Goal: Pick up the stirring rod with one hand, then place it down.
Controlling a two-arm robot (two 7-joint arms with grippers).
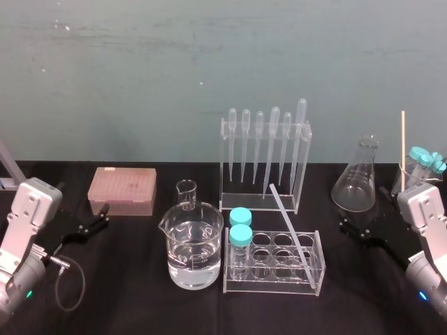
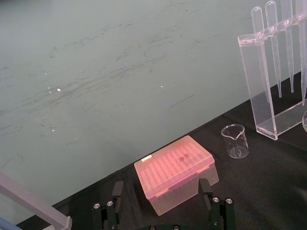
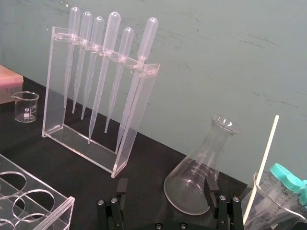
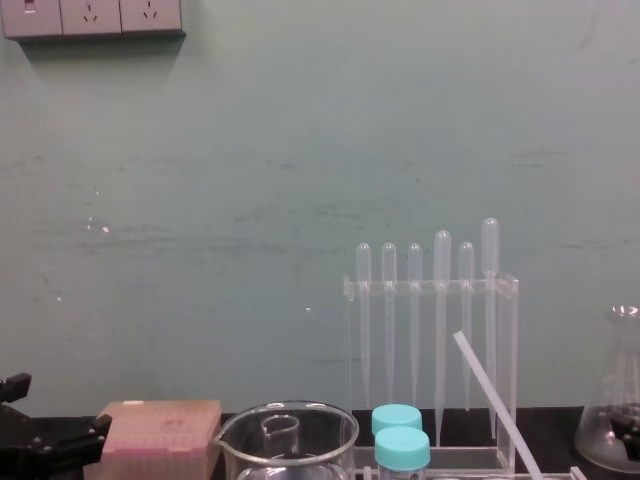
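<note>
My right hand [image 3: 166, 186] sits low over the black counter [image 1: 140, 293], fingers spread apart, nothing between them. My left hand [image 2: 160, 194] is parked far off on the other side, fingers apart too, facing a pink lidded tip box [image 2: 175, 172].

The target is the long, thin, translucent-white stirring rod [image 1: 290, 225]. It's off to the left of my right hand, propped at a slant in the clear acrylic test-tube rack [image 1: 274, 285]. Its lower end is down in the rack on the side nearer my hand, though I can't tell which well. Its upper end leans away toward the clear stand of bulb-topped pipettes [image 1: 264, 202].

I judge it light, stiff, smooth and probably slippery. If it's glass it will be brittle, so I want a gentle pinch, not a crush.

The free upper stretch above the rack looks like the best hold, with my fingers square across the rod. I'd draw it out along its own slant so it doesn't lever against the rack wall. The glass conical flask [image 3: 206, 163] stands close in front of my right hand and needs room.
</note>
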